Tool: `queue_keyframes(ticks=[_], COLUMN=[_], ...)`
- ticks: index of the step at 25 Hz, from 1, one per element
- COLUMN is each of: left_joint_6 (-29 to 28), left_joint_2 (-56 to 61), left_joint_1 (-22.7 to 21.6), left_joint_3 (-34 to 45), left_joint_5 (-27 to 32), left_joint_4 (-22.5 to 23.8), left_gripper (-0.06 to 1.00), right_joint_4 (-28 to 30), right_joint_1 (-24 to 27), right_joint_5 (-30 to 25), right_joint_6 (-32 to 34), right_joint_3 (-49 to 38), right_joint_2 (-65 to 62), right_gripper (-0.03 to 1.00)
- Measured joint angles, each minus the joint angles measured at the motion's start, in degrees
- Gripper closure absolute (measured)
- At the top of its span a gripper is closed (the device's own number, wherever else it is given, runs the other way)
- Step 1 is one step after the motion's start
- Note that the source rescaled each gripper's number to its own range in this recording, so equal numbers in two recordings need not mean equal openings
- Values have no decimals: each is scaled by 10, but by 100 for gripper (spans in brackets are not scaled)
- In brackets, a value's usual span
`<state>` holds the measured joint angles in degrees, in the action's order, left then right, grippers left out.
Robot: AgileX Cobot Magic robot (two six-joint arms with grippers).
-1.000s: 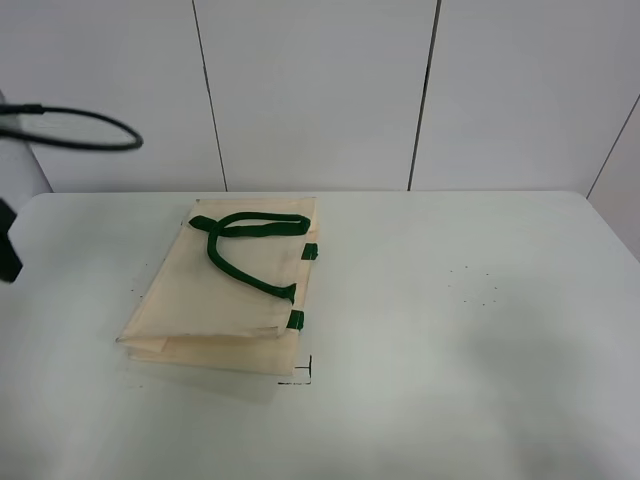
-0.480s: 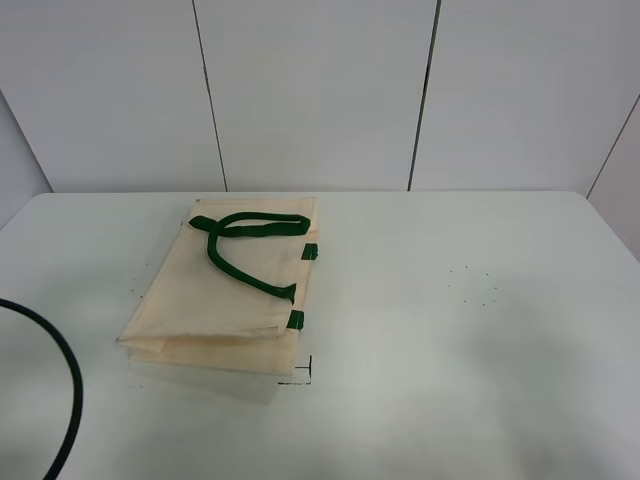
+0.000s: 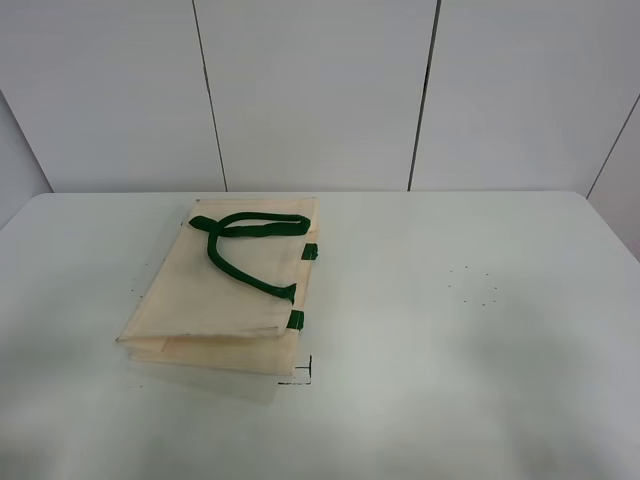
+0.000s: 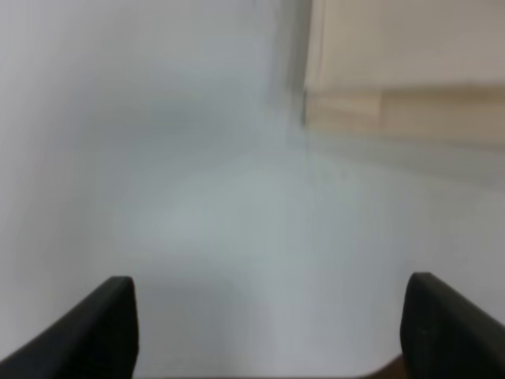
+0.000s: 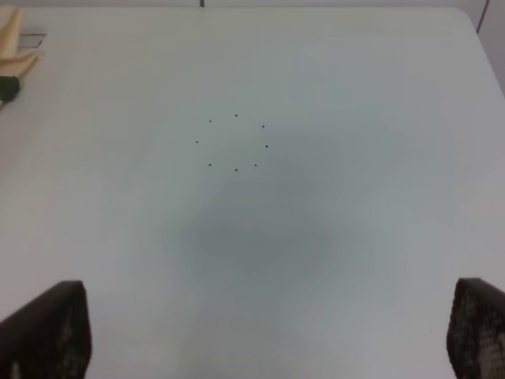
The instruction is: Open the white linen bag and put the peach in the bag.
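The white linen bag (image 3: 215, 295) lies flat and folded on the table, left of the middle, with its dark green strap handles (image 3: 245, 245) lying on top. Its blurred corner shows in the left wrist view (image 4: 402, 75), and its edge with a green tab shows in the right wrist view (image 5: 12, 43). The peach is not in view. My left gripper (image 4: 272, 332) is open and empty, well above bare table short of the bag. My right gripper (image 5: 264, 332) is open and empty over bare table. Neither gripper shows in the exterior view.
The white table (image 3: 450, 400) ends at a panelled wall behind. A small ring of black dots (image 3: 472, 285) marks the table right of the bag, also seen in the right wrist view (image 5: 235, 142). A black corner mark (image 3: 300, 375) sits by the bag's near corner.
A black cable loop at the left edge of the exterior view swung from high to low and has now left the picture. The bag has not moved.
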<state>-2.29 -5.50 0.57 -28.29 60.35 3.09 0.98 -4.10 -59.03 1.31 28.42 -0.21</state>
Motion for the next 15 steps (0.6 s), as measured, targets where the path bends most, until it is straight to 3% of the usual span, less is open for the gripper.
queue_keyframes(ticks=[4, 15], left_joint_6=[0, 5], left_joint_2=[54, 58], left_joint_1=[0, 0], left_joint_3=[0, 0], left_joint_5=[0, 0], left_joint_4=[-3, -12], left_gripper=[-6, -6], right_joint_4=[0, 0], right_joint_1=[0, 0], right_joint_5=[0, 0], right_joint_6=[0, 0], right_joint_3=[0, 0], right_joint_2=[0, 0], right_gripper=[-3, -3])
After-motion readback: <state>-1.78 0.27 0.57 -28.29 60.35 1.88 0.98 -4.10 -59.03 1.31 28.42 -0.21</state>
